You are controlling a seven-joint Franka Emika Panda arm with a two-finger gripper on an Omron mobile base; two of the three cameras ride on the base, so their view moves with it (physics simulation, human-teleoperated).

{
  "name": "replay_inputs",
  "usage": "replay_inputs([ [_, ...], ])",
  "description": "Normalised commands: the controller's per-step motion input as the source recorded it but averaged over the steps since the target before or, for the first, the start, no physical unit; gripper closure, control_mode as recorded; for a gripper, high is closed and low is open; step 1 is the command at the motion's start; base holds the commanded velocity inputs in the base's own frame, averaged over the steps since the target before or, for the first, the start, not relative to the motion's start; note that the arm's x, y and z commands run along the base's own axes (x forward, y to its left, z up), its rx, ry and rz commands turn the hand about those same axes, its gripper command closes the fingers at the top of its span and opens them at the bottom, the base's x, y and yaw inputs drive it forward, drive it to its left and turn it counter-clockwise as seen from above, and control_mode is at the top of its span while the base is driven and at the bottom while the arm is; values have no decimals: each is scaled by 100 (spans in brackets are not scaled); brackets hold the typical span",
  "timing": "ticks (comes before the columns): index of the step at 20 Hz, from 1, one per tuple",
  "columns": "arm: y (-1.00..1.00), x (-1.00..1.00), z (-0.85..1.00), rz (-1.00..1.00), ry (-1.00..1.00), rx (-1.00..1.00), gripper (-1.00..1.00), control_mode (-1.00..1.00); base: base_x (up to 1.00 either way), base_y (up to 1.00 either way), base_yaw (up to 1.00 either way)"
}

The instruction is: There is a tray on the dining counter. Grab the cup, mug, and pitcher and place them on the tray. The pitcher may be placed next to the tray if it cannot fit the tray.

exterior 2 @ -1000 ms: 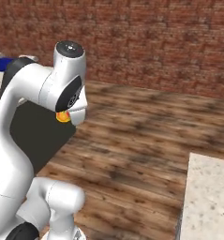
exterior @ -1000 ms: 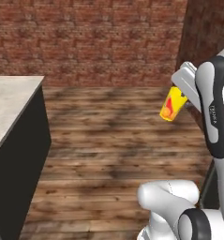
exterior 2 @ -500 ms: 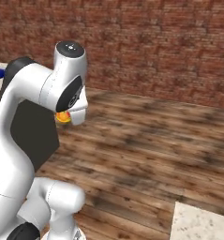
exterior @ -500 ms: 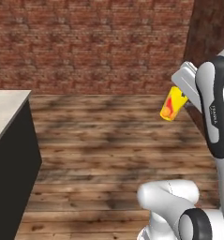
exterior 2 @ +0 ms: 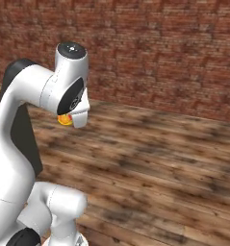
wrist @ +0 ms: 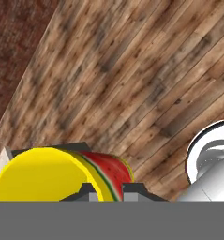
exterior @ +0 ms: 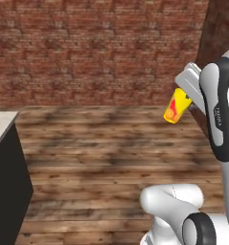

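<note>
1. High above the wooden floor (exterior: pixel 101 158): gripper (wrist: pixel 109 188), carried at the end of the raised arm, well clear of every surface. Judged reason: a carry posture, keeping the load away from counter edges while the base travels.

2. Jaws: nearly closed, pinching the rim wall of the cup (exterior: pixel 177 106). In the hand view, 1 finger sits inside the mouth and 1 outside, so the thin wall alone is clamped. Judged reason: a handleless cup offers the rim as its easiest hold.

3. Cup, yellow, with a red watermelon motif on its side (wrist: pixel 48 173): hanging tilted from the gripper, mouth toward the hand, base pointing down and away. In the right base view a small orange-yellow part of it (exterior 2: pixel 64 119) peeks out beneath the wrist. Contents, if any: cannot tell.

4. Counter corner (exterior: pixel 0 125), pale top on a dark body, at the left edge of the left base view: well apart from the cup. Whether it is the dining counter cannot be told.

5. Brick wall (exterior: pixel 87 48): backdrop across both base views, far from the arm.

6. Status, as judgement: cup secured, transport under way, placement on the tray not yet done. A rim-only pinch may let the cup swing, so a gentle set-down seems advisable.
</note>
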Motion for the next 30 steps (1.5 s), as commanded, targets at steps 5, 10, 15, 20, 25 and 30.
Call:
replay_inputs([
  [5,0,0,0,0,0,0,100,100,100,-26,4],
  [10,0,0,0,0,0,0,100,100,100,-44,9],
  [15,0,0,0,0,0,0,100,100,100,-61,13],
  [20,0,0,0,0,0,0,100,100,100,-79,24],
  [25,0,0,0,0,0,0,100,100,96,-82,62],
  [30,0,0,0,0,0,0,100,100,86,-79,76],
])
